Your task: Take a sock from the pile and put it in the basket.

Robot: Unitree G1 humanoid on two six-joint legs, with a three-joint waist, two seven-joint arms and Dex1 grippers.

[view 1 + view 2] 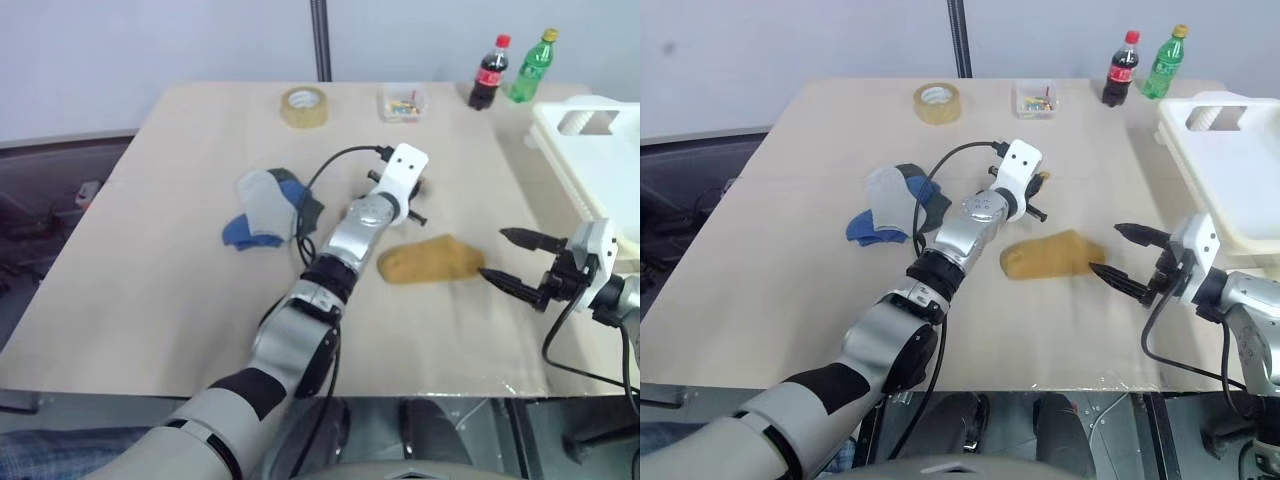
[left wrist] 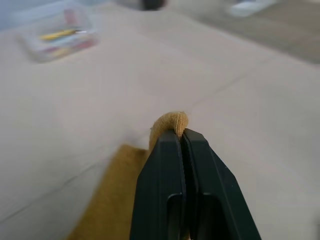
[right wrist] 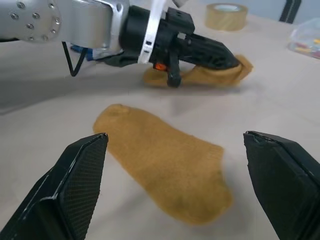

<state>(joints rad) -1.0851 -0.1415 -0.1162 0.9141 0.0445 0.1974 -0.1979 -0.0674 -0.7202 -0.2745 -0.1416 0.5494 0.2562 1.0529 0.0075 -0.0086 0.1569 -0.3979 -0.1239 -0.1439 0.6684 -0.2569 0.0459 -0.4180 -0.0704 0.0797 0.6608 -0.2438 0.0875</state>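
Socks come first: the left gripper [image 3: 235, 61] is pinched tight on a mustard sock [image 3: 210, 76], lifted off the table [image 1: 150, 280] and hanging from the fingertips. A second mustard sock [image 1: 432, 260] lies flat on the table between the two arms, just in front of the right gripper [image 1: 515, 262], whose fingers stand wide apart and hold nothing. The basket sits at the table's right edge, well apart from the held sock, and the next move is for the left fingers to open here, over the table. Count: two mustard socks out of the pile, one pile of grey, blue and dark socks whose number I cannot tell, one basket, one tape roll [image 1: 304, 107], one clear box [image 1: 404, 102], two bottles [image 1: 510, 68].
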